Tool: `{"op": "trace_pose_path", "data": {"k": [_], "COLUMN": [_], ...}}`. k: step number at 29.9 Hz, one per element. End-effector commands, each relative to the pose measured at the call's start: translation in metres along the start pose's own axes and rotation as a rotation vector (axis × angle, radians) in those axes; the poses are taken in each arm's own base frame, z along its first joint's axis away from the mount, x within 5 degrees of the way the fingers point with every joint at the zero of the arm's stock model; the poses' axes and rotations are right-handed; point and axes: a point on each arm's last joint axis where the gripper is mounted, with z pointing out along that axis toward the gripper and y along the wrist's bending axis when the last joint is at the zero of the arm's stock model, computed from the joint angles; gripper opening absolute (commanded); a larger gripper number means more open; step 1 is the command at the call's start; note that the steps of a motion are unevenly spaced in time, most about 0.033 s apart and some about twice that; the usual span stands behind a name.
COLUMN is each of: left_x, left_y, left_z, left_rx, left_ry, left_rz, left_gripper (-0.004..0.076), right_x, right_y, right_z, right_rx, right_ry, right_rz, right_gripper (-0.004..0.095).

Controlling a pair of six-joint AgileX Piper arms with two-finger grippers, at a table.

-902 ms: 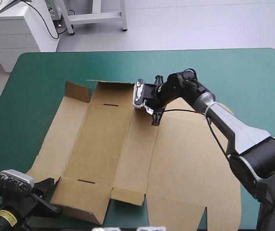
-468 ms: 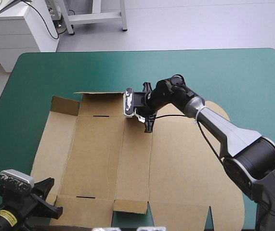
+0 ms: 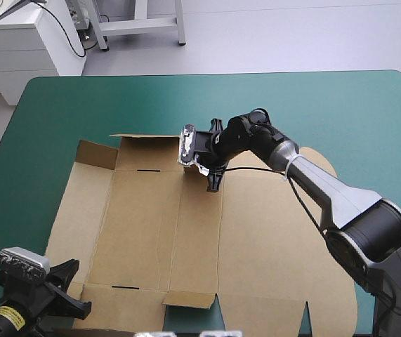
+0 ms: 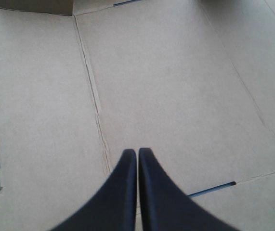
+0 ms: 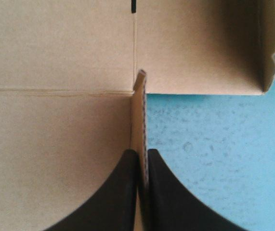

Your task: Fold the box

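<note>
The brown box [image 3: 151, 232] lies as a cut sheet, mostly flat on the teal-green cover. Its far wall [image 3: 151, 149] and a far-left corner flap [image 3: 93, 154] stand raised. My right gripper [image 3: 214, 177] is at the far edge, shut on a thin upright flap [image 5: 139, 113] of the box. In the right wrist view that gripper [image 5: 142, 153] holds the board edge-on between its fingers. My left gripper [image 3: 72, 295] is at the sheet's near left corner. In its own view it [image 4: 137, 153] is shut with nothing in it, above the flat board [image 4: 176, 91].
The wide rounded lid panel [image 3: 284, 246] spreads to the right under my right arm. The sheet's near edge reaches the table's front edge. Teal-green cover [image 3: 326, 105] shows beyond the box toward the far and right edges.
My right gripper has moved left while holding the flap, dragging the sheet left and toward the near edge. The left arm has stayed in place.
</note>
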Motion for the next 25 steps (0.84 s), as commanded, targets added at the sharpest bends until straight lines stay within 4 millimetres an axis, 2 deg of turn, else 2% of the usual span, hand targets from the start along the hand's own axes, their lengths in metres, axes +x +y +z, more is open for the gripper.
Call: {"op": "trace_pose_path", "data": {"k": [1, 5, 10, 13, 16, 20, 25], "left_x": [-0.013, -0.013, -0.013, -0.013, -0.013, -0.013, -0.013], "left_y": [-0.001, -0.001, -0.001, -0.001, -0.001, -0.001, 0.000], "left_z": [-0.004, -0.004, -0.004, -0.004, -0.004, -0.004, -0.004], "left_rx": [0.007, 0.007, 0.007, 0.007, 0.007, 0.007, 0.006], "left_ry": [-0.080, -0.080, -0.080, -0.080, -0.080, -0.080, -0.080], "left_rz": [0.001, 0.001, 0.001, 0.001, 0.001, 0.001, 0.002], "left_gripper": [-0.0008, -0.0008, -0.0008, -0.0008, -0.0008, -0.0008, -0.0008], "right_x": [-0.017, -0.019, -0.016, -0.011, -0.007, -0.002, 0.011], "right_y": [-0.012, -0.016, -0.017, -0.017, -0.018, -0.024, -0.033], "right_z": [-0.033, -0.034, -0.036, -0.041, -0.052, -0.076, -0.107], "right_rx": [0.130, 0.173, 0.182, 0.195, 0.220, 0.296, 0.389], "right_ry": [-0.089, -0.113, -0.080, -0.024, 0.030, 0.059, 0.053], "right_rz": [-0.004, 0.021, 0.042, 0.077, 0.084, 0.125, 0.316], "right_gripper": [0.0147, 0.0231, 0.0227, 0.0183, 0.0131, 0.0114, 0.0114]}}
